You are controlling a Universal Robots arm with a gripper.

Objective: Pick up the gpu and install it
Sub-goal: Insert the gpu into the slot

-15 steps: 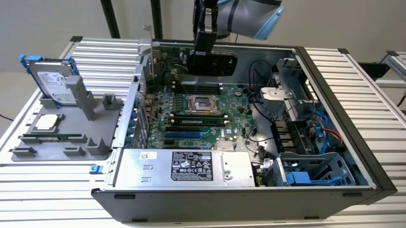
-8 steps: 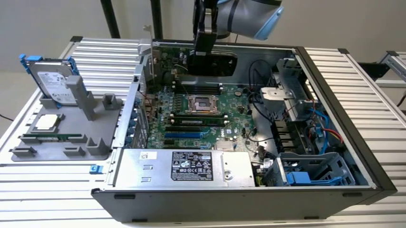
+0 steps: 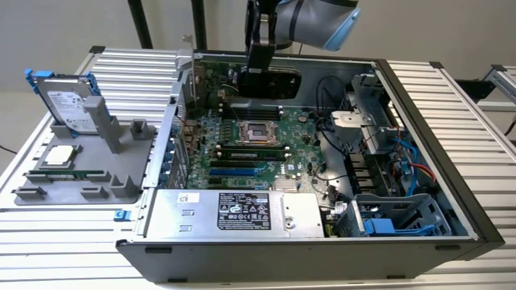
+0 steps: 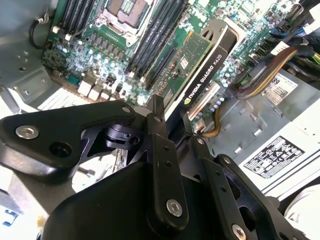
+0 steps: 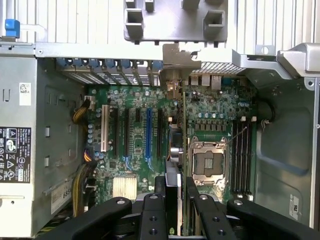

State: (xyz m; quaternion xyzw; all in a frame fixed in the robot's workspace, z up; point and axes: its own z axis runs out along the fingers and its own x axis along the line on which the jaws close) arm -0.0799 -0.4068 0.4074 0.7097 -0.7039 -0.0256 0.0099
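Nearest the wrist cameras, black gripper (image 5: 176,184) clamped tight on the gpu (image 5: 174,145), one finger (image 4: 159,145) on each face at its near end. Held on edge above the motherboard (image 5: 137,167), not seated in any slot. Long axis stretching straight away from the gripper, parallel to the blue expansion slot (image 5: 148,132), silver end bracket (image 5: 175,67) leading toward the back wall of the case (image 5: 100,50). Green circuit face with small stickers turned toward the processor socket (image 5: 206,160); black cooler shroud with pale lettering turned toward the power supply (image 5: 30,150). Farther off, beyond the back wall, grey stand (image 5: 175,20); on it in the exterior view, hard drive (image 3: 69,99) in a blue frame, standing on edge.
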